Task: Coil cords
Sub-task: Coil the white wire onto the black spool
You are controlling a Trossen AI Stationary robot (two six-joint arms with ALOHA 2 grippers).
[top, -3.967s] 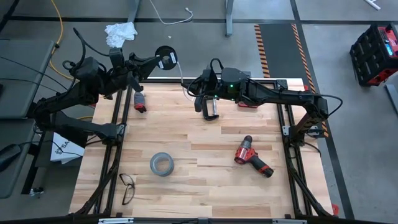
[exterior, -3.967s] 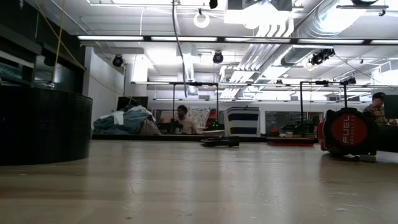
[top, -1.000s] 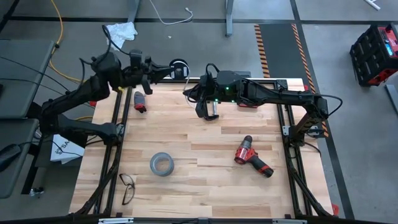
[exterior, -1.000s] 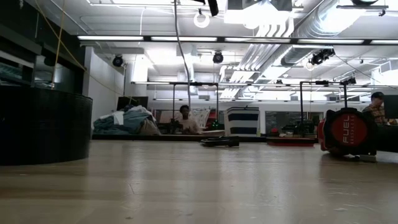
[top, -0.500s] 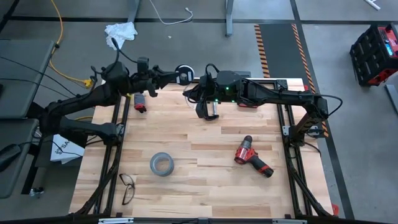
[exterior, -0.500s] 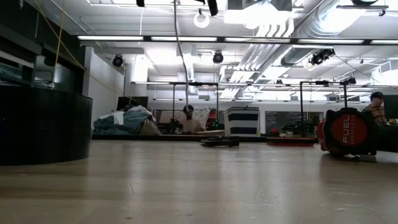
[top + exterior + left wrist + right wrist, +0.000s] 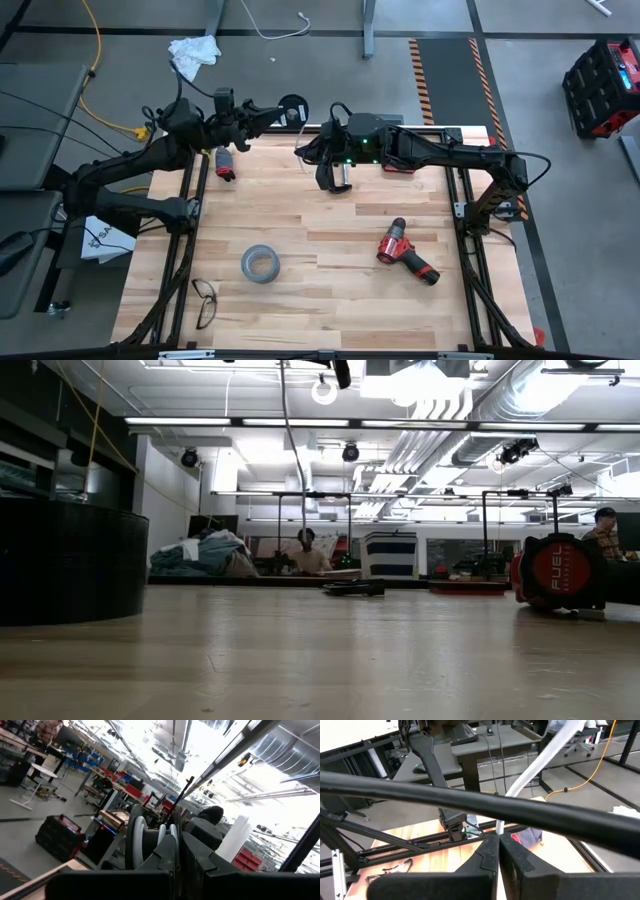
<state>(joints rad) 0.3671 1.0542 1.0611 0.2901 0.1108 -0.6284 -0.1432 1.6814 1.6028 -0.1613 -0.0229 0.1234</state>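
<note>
The cord is a thin white cable [image 7: 297, 130] attached to a small black round disc [image 7: 292, 107]. Both are in the air over the table's far edge. My left gripper [image 7: 278, 112] reaches in from the left and is shut on the disc. In the left wrist view the disc [image 7: 145, 837] shows edge-on, with white cable turns in its groove. My right gripper [image 7: 305, 150] sits just to the near side of the disc, shut on the cable. In the low view the cable [image 7: 287, 430] hangs at the top. My left gripper pinches the disc between its two fingers by the part nearest it [image 7: 172, 847]. The fingers come roughly level from the table's left. The disc stands edge-on beyond the fingertips, lifted clear of the table. My right gripper pinches the white cable [image 7: 498, 831] between its fingertips, coming about level from the table's right. From the fingers the cable [image 7: 535, 762] runs in a curve up toward the disc, clear of the table.
On the wooden table lie a grey tape roll [image 7: 259, 264], a red drill [image 7: 405, 252], a pair of glasses [image 7: 204, 300] and a small red and dark object [image 7: 224, 163]. A yellow cord [image 7: 95, 60], a white rag [image 7: 193, 50] and a loose white cable [image 7: 270, 30] lie on the floor beyond.
My left gripper has tipped and rolled a little with the disc and sunk slightly, and stays shut on it beside my right gripper. The cable between the two grippers stays short.
</note>
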